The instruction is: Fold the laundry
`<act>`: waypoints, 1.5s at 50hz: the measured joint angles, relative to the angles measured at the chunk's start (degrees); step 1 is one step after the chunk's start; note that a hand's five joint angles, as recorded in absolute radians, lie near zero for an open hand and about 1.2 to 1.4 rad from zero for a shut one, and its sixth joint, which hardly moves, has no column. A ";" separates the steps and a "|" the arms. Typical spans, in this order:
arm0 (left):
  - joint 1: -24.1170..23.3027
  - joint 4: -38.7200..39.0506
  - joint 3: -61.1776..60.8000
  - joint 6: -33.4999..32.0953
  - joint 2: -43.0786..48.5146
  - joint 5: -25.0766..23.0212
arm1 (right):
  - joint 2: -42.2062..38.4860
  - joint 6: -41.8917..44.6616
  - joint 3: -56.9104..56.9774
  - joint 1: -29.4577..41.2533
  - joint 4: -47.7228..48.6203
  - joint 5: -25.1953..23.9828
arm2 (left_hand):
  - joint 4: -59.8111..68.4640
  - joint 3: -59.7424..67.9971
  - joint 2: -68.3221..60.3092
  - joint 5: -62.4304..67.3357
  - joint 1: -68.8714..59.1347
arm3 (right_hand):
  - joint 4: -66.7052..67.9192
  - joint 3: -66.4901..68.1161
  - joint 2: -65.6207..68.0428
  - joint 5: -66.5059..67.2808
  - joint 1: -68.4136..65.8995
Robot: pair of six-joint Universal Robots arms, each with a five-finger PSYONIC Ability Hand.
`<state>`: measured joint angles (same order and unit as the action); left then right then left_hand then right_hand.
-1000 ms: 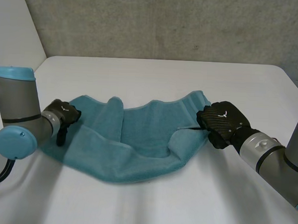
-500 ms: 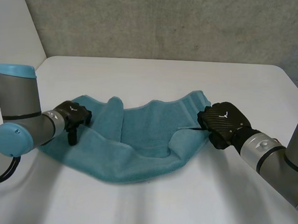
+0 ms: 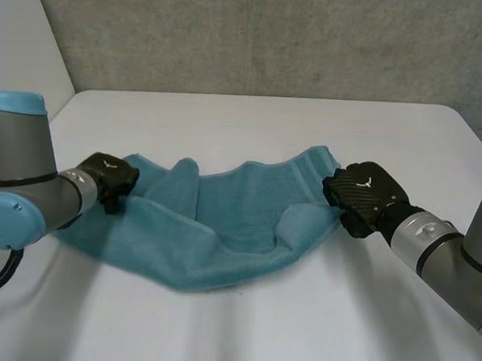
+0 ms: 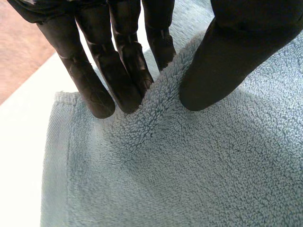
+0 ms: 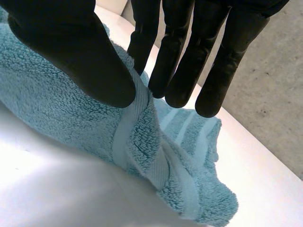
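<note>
The teal towel (image 3: 214, 228) lies rumpled on the white table (image 3: 252, 124). It is spread sideways between my two hands and its middle is gathered in loose folds.

My left hand (image 3: 108, 176) is at the towel's left end, near a corner. In the left wrist view, its fingers (image 4: 125, 71) and thumb (image 4: 213, 71) are closed on a raised ridge of terry, pinching it between them.

My right hand (image 3: 361, 196) is at the towel's right end. In the right wrist view, its thumb and fingers clamp the banded hem, and the rest of that end lies bunched on the table under the hand.

My left arm (image 3: 22, 185) and right arm (image 3: 447, 256) reach in from either side.
</note>
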<state>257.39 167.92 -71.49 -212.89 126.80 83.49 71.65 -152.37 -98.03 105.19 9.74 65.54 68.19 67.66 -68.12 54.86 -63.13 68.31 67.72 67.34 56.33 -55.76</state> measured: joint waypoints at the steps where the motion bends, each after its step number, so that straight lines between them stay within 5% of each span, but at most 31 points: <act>1: 0.01 0.25 -0.42 0.13 -0.73 0.37 | 0.04 -0.04 0.18 -0.26 -0.07 0.08 | 0.01 0.02 -0.02 0.00 0.00 | 0.00 0.00 0.00 0.00 0.00; 10: 0.24 1.29 -6.64 0.39 -9.59 3.32 | 1.61 -0.26 3.13 -2.98 -4.43 0.17 | 0.02 0.18 -0.11 -0.01 0.00 | 0.00 0.00 0.00 0.00 0.00; 16: 0.31 0.64 -12.23 -0.20 -14.96 3.34 | 3.00 1.41 7.37 -4.45 -16.19 -0.65 | 0.03 0.21 -0.16 -0.01 0.00 | 0.00 0.00 0.00 0.00 0.00; 21: 0.34 0.33 -17.37 -1.40 -16.54 3.37 | 1.31 9.48 11.27 -5.60 -29.59 -1.20 | 0.04 0.36 -0.25 -0.01 0.00 | 0.00 0.00 0.00 0.00 0.00; 27: 0.67 2.16 -15.47 -5.40 -12.05 3.97 | -5.46 16.65 17.12 -5.56 -33.03 0.45 | 0.05 0.41 -0.31 -0.01 0.00 | 0.00 0.00 0.00 0.00 0.00; 37: -0.05 12.71 3.93 -9.12 -5.33 7.94 | -15.45 11.99 39.18 -2.95 -24.81 4.86 | 0.26 0.53 -0.38 -0.01 0.00 | 0.00 0.07 0.35 0.00 0.00; 44: -2.16 34.68 14.97 -8.99 -9.75 9.87 | -12.13 1.17 52.17 -0.42 -3.02 10.80 | 0.29 0.56 -0.40 -0.01 0.00 | 0.01 0.22 0.35 0.01 0.00; 47: -2.99 42.46 15.43 -8.45 -12.46 11.09 | -6.65 -2.67 48.93 -0.42 7.77 12.46 | 0.29 0.56 -0.40 -0.01 0.00 | 0.01 0.22 0.35 0.16 0.00; 55: -3.25 44.50 7.40 -3.23 -14.66 13.11 | 1.15 -4.91 31.31 -0.93 17.24 11.97 | 0.29 0.56 -0.44 -0.01 0.00 | 0.01 0.22 0.35 0.33 0.00; 64: -3.61 37.81 -11.89 5.02 -14.90 13.02 | 0.70 -3.49 11.29 -0.98 11.34 7.01 | 0.30 0.61 -0.47 -0.01 0.00 | 0.02 0.31 0.35 0.33 0.00; 75: -7.13 33.42 -26.61 7.10 -15.33 13.05 | -4.06 5.74 0.53 -1.35 -1.60 5.49 | 0.31 0.65 -0.49 -0.01 0.00 | 0.02 0.31 0.35 0.35 0.00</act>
<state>250.26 201.34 -98.10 -205.79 111.48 96.54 67.59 -146.62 -97.50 103.84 8.14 71.03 68.50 68.31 -68.62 54.86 -63.13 68.33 68.03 67.70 56.69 -55.77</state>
